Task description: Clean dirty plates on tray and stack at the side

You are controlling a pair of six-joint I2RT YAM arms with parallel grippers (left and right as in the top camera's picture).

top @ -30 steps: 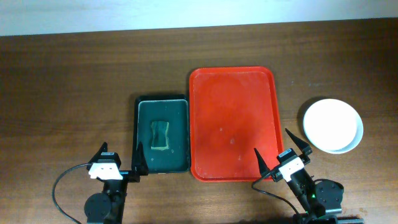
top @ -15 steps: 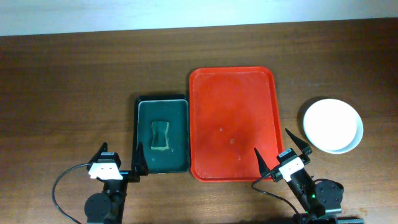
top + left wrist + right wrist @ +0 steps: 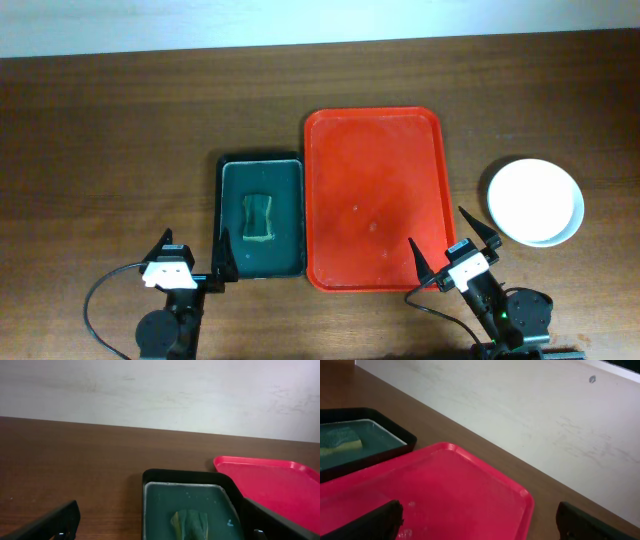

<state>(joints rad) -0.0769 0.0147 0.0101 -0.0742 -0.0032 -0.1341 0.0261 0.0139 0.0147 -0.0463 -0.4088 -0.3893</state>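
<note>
With the tray (image 3: 372,113) bare and the plates (image 3: 534,201) stacked on the tabletop to its right, your left hand (image 3: 196,245) and right hand (image 3: 436,226) both stand wide open and empty at the near edge — so, judging the job done, simply steer clear of that stack.

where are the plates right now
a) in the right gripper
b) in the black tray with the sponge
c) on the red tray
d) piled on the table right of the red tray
d: the overhead view shows the plates in one pile on the table, to the right of the red tray and apart from it.
</note>
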